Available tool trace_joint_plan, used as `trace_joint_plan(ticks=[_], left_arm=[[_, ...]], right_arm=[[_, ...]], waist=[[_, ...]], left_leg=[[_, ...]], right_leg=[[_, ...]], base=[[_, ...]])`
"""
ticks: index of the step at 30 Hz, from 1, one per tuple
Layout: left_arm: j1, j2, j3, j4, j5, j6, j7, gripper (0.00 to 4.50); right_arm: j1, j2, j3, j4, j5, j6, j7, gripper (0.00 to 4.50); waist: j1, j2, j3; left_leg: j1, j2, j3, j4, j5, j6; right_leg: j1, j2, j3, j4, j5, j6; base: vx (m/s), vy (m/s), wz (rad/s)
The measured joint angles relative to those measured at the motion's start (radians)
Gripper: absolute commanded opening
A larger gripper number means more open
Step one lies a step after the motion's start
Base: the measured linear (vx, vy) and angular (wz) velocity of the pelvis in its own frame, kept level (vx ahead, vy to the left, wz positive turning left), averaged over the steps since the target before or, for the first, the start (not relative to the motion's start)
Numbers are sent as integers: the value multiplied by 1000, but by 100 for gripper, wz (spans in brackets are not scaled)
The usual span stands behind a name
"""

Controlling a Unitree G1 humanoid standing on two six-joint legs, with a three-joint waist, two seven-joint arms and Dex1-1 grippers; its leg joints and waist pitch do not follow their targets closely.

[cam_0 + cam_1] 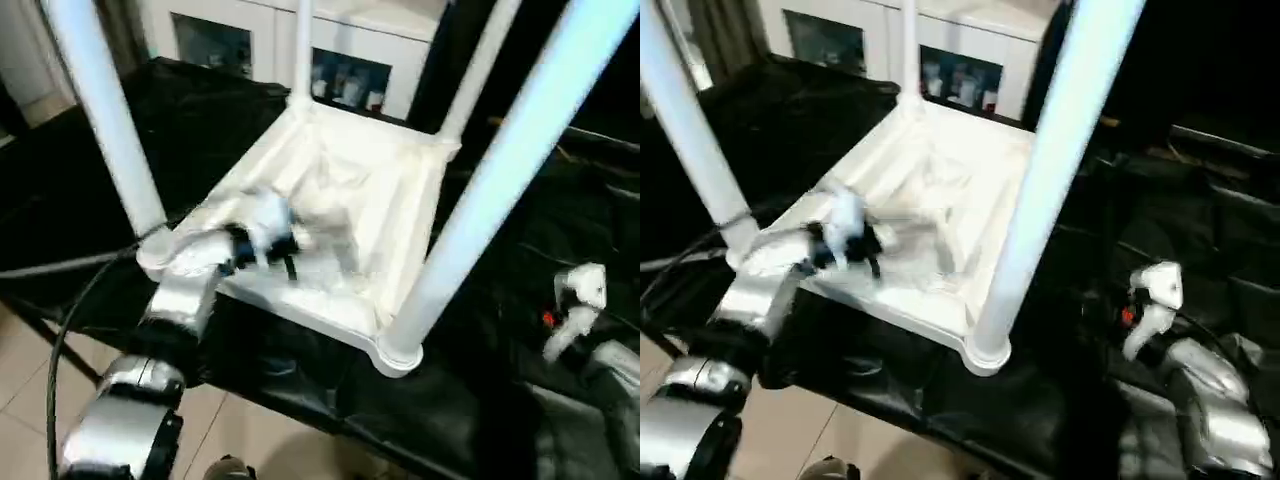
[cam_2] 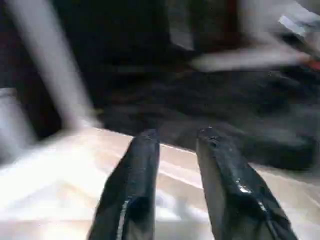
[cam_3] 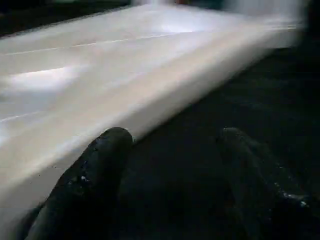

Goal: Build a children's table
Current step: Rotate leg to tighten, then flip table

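Left eye view: the children's table (image 1: 340,215) is being shown upside down on a black-draped surface (image 1: 300,385), its ribbed underside turned up and four tapered legs (image 1: 500,180) standing in the corner sockets. The left gripper (image 1: 268,243) is being held over the near rim of the top, with that ribbed panel lying just under and ahead of its jaws; in the left wrist view its two black fingers (image 2: 132,185) are being kept a little apart, with nothing pinched between them. The right gripper (image 3: 175,185) is being held beside the table's long edge, the white rim lying just off one finger and dark cloth ahead of the gap; its jaws are being kept partly open and empty.

Handling is being judged as follows: the hollow plastic is probably light and stiff, yet smooth and slippery, so the round legs may slide or twist in a narrow pinch. A firmer hold is likely being offered by the rim of the top or a rib, where a flat edge can be clamped. With the legs standing tall, tipping is being risked if it is lifted by one corner.
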Motion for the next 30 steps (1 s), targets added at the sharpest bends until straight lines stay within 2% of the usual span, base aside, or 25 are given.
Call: trace_joint_plan(ticks=[2, 4, 7, 10, 13, 15, 19, 24, 26, 27, 28, 29, 30], left_arm=[[30, -15, 58, -32, 7, 11, 151, 187], [77, -13, 102, -66, 13, 57, 246, 206], [196, -44, 159, -186, 30, 150, 380, 218], [324, -100, 158, -313, 58, 204, 469, 258], [418, -152, 118, -409, 125, 250, 584, 264], [436, -161, 98, -437, 139, 270, 607, 264], [501, -171, 94, -526, 141, 234, 621, 264], [551, -163, 84, -577, 157, 247, 624, 264], [575, -155, 70, -594, 157, 254, 624, 264], [580, -155, 66, -602, 157, 264, 625, 264], [587, -155, 65, -615, 156, 274, 629, 264], [593, -155, 62, -624, 155, 277, 629, 264], [598, -157, 59, -633, 155, 277, 629, 264]], right_arm=[[-10, 26, -29, 0, -35, -14, -126, 314], [6, 53, -52, -28, -43, -20, -194, 351], [58, 137, -64, -154, -38, -20, -244, 354], [123, 185, -21, -259, -56, -17, -288, 396], [177, 214, 28, -335, -123, -21, -369, 413], [192, 220, 42, -342, -146, -17, -395, 413], [262, 254, 92, -387, -196, 5, -411, 413], [296, 275, 150, -397, -227, 7, -425, 413], [315, 279, 184, -406, -245, 6, -438, 413], [324, 282, 199, -410, -254, 9, -439, 413], [323, 287, 207, -416, -256, 16, -438, 413], [326, 289, 208, -423, -253, 24, -434, 413], [330, 288, 207, -426, -251, 28, -430, 413]], waist=[[-4, 0, 0], [-7, 1, 0], [-19, 7, -1], [-26, 10, -1], [-31, 23, 0], [-35, 29, 0], [-62, 43, -7], [-84, 47, -9], [-85, 50, -11], [-84, 50, -13], [-72, 48, -13], [-55, 47, -12], [-46, 46, -11]], left_leg=[[0, 0, -1, -1, 0, 0], [-1, 0, -1, -1, 0, 0], [-2, 0, -2, -4, -1, 0], [-5, 0, -2, -3, -3, 1], [-8, -1, -3, -3, -3, 1], [-8, -1, -3, -2, -3, 1], [-8, -1, -5, -3, -3, 0], [-10, -2, -7, -2, -3, 0], [-13, -3, -6, -1, -3, 1], [-10, 0, 4, 5, -7, 6], [-11, -1, 11, 25, -31, 10], [-12, -10, 6, 48, -50, 24], [-13, -24, -10, 71, -67, 51]], right_leg=[[0, 0, 0, 0, -1, 3], [-1, 1, 0, 0, -3, 6], [-1, 2, 0, -2, -3, 5], [-2, 2, 0, -3, -5, 5], [-2, 2, 0, -6, -5, 5], [-2, 2, 1, -6, -4, 6], [-2, 3, 2, -6, -8, 13], [-3, 4, 2, -6, -7, 13], [-3, 2, 4, -9, -7, 14], [-13, 7, 19, -9, -6, 17], [-16, 21, 56, -5, -3, 22], [-17, 28, 87, -1, -2, 31], [-15, 40, 122, -1, -2, 41]], base=[[0, 0, 0], [0, 0, 0], [0, 0, 0], [0, 0, 0], [0, 0, 0], [0, 0, 0], [0, 0, 0], [0, 0, 0], [0, 0, 0], [-23, 45, -21], [-23, 45, -21], [-13, 96, -48], [10, 168, -55]])
